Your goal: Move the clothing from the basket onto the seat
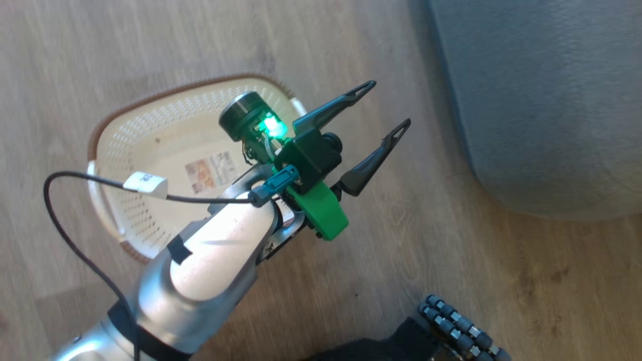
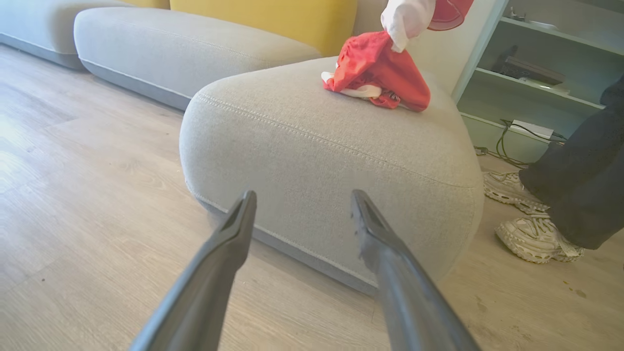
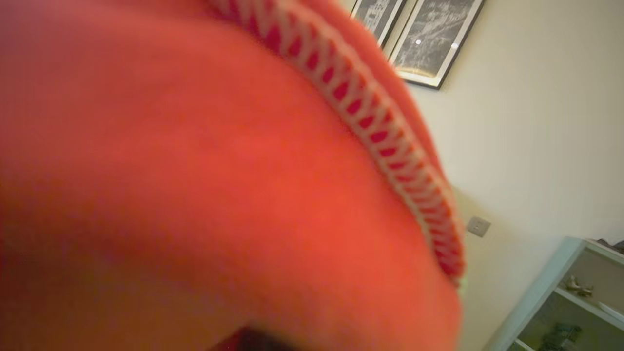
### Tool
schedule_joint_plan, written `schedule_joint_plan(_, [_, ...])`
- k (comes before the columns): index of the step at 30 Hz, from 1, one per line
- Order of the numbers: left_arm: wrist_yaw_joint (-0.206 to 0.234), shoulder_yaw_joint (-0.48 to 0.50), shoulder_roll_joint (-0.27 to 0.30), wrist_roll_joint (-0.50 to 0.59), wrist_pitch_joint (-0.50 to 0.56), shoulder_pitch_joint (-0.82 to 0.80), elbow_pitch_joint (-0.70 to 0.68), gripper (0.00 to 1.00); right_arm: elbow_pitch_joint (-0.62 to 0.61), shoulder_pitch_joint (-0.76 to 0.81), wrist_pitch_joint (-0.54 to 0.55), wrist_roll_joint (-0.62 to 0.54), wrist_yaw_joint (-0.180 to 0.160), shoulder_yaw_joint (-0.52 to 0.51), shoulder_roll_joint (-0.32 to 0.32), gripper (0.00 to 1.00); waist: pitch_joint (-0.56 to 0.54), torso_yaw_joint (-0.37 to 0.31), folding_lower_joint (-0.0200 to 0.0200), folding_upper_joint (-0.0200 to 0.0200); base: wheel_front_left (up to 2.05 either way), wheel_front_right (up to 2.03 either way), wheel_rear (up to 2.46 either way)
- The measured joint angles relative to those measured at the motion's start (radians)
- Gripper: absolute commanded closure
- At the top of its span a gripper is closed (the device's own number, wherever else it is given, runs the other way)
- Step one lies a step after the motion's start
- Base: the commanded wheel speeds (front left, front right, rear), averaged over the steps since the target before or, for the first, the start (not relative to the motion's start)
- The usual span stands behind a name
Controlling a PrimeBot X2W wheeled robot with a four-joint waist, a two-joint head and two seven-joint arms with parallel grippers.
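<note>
Right now one piece of the clothing [image 2: 378, 78] lies bunched on top of the seat [image 2: 317, 146], towards its far side in the left wrist view, red with a strip of white trim showing at its edge. A second red and white piece [image 2: 414, 14] hangs above it at the top of that view, its lower end just meeting the heap. More red fabric [image 3: 219, 185], with a white zigzag seam, lies right across my right wrist camera. It hides the right gripper's fingers, so I cannot tell whether they are clamped on it.

From the head camera, the basket [image 1: 115, 125] stands on the wooden floor [image 1: 451, 240] at the left. The label [image 1: 210, 170] on its bottom is in plain sight. The seat's rounded corner fills the far right, well apart from the basket.

My left gripper [image 1: 389, 104] hangs over the floor between basket and seat. Its two fingers are spread apart with nothing between them, pointing at the seat's near side.

Beyond the seat I see a yellow cushion [image 2: 273, 19] and pale shelving [image 2: 536, 73]. A person's dark trouser legs and pale trainers [image 2: 536, 239] stand on the floor beside the seat.
</note>
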Motion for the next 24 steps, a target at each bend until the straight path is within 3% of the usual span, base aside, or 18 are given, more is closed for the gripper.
schedule_joint_plan(3, [0.0, -0.004, 0.001, 0.0, 0.005, -0.008, -0.009, 0.0, 0.057, -0.03, 0.017, -0.037, 0.0, -0.032, 0.004, 1.0, 0.038, 0.031, 0.0, 0.0, 0.0, 0.0, 0.0])
schedule_joint_plan(6, [0.0, -0.011, 0.002, 0.009, 0.005, -0.012, -0.013, 0.0, 0.137, -0.027, 0.024, -0.062, 0.0, -0.05, 0.05, 1.0, 0.074, 0.06, 0.0, 0.0, 0.0, 0.0, 0.0])
schedule_joint_plan(10, [0.001, -0.015, 0.001, 0.009, 0.003, -0.033, -0.015, 0.0, 0.252, -0.007, -0.023, -0.071, 0.0, -0.06, 0.118, 1.0, 0.109, 0.094, 0.0002, 0.0, 0.0, 0.0, 0.0])
schedule_joint_plan(13, [0.001, -0.015, 0.0, 0.009, -0.008, -0.043, -0.014, 0.0, 0.331, 0.022, -0.064, -0.066, 0.0, -0.052, 0.124, 0.97, 0.118, 0.113, 0.0, 0.0, 0.0, 0.0, 0.0])
schedule_joint_plan(14, [0.001, -0.015, 0.0, 0.009, -0.01, -0.043, -0.009, 0.0, 0.353, 0.033, -0.076, -0.054, 0.0, -0.041, 0.124, 0.61, 0.116, 0.117, 0.0, 0.0, 0.0, 0.0, 0.0])
schedule_joint_plan(15, [0.001, -0.015, -0.001, 0.009, -0.012, -0.043, -0.004, 0.0, 0.374, 0.042, -0.086, -0.039, 0.0, -0.025, 0.125, 0.07, 0.112, 0.118, 0.0, 0.0, 0.0, 0.0, 0.0])
schedule_joint_plan(16, [0.001, -0.014, -0.001, 0.009, -0.014, -0.043, -0.001, 0.0, 0.39, 0.052, -0.095, -0.028, 0.0, -0.003, 0.125, 0.0, 0.106, 0.119, -0.0001, 0.0, 0.0, 0.0, 0.0])
schedule_joint_plan(20, [0.002, -0.01, -0.006, 0.005, -0.023, -0.042, 0.013, 0.0, 0.401, 0.094, -0.11, 0.067, 0.0, 0.083, 0.122, 0.0, 0.08, 0.12, -0.0002, 0.0, 0.0, 0.0, 0.0])
schedule_joint_plan(24, [0.002, 0.001, -0.012, -0.005, -0.032, -0.039, 0.028, 0.0, 0.283, 0.226, -0.111, 0.184, 0.0, 0.2, 0.112, 0.0, 0.046, 0.122, -0.0002, 0.0, 0.0, 0.0, 0.0])
